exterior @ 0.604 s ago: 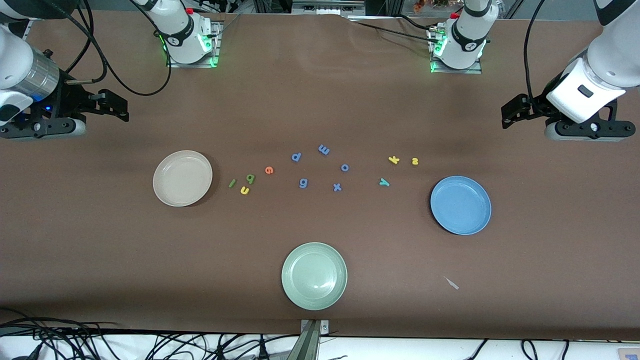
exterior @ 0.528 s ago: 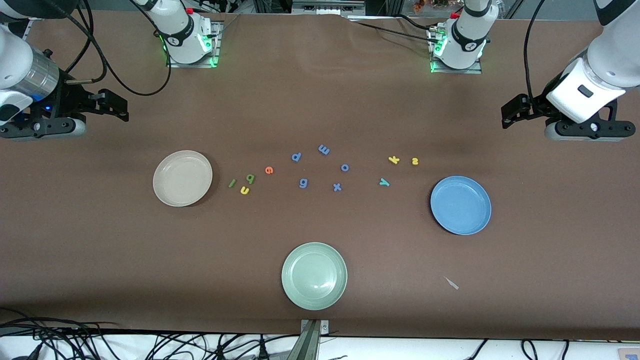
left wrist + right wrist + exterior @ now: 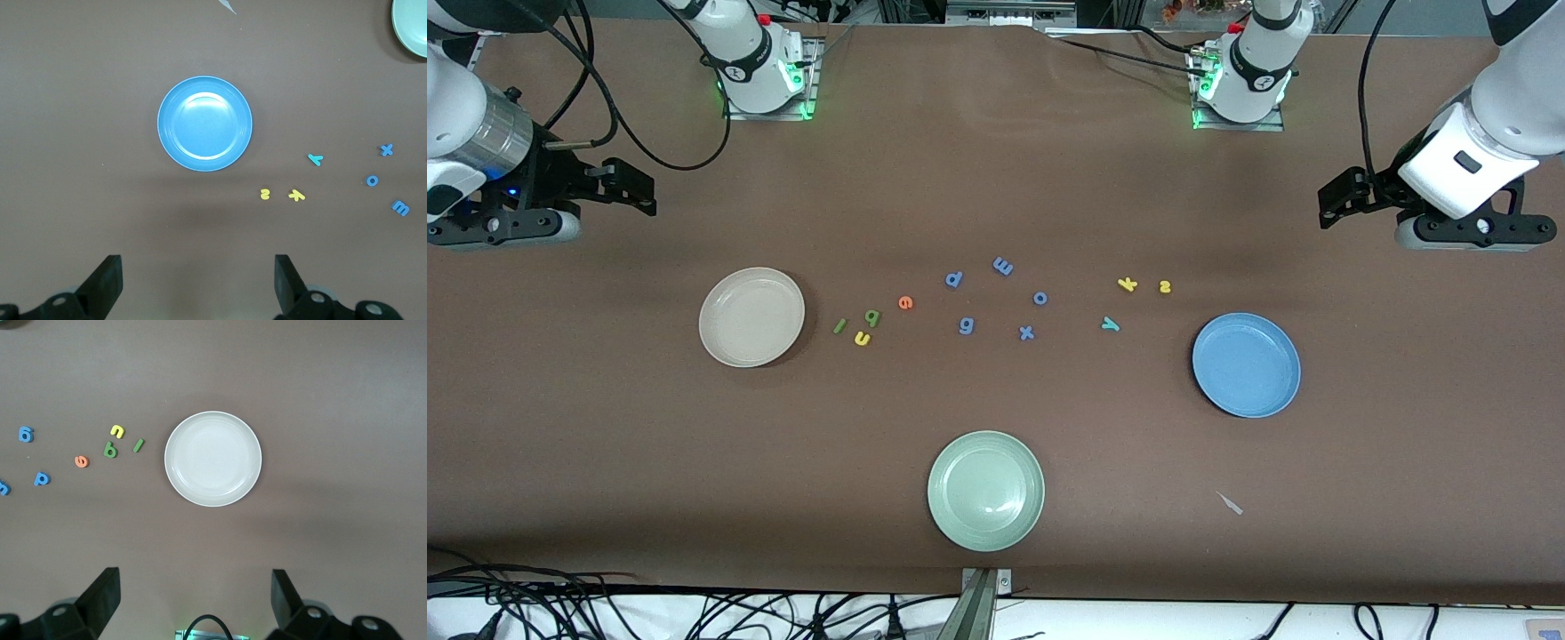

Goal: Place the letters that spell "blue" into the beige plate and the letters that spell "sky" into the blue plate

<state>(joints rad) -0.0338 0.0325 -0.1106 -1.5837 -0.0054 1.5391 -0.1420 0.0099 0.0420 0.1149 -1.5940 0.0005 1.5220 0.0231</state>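
The beige plate (image 3: 751, 317) (image 3: 213, 458) lies bare toward the right arm's end. Beside it sit the green l (image 3: 839, 326), green b (image 3: 871, 316), yellow u (image 3: 862, 338) and orange e (image 3: 905, 302). The blue plate (image 3: 1246, 364) (image 3: 205, 123) lies bare toward the left arm's end, with the teal y (image 3: 1110, 324), yellow k (image 3: 1128, 284) and yellow s (image 3: 1164, 286) close by. My left gripper (image 3: 1341, 200) (image 3: 198, 280) hangs open high over its table end. My right gripper (image 3: 627, 185) (image 3: 195, 597) hangs open high over the other end. Both hold nothing.
A pale green plate (image 3: 985, 490) lies nearest the front camera at mid-table. Several periwinkle-blue letters (image 3: 1003, 265) are scattered between the two letter groups. A small pale scrap (image 3: 1231, 503) lies nearer the front camera than the blue plate.
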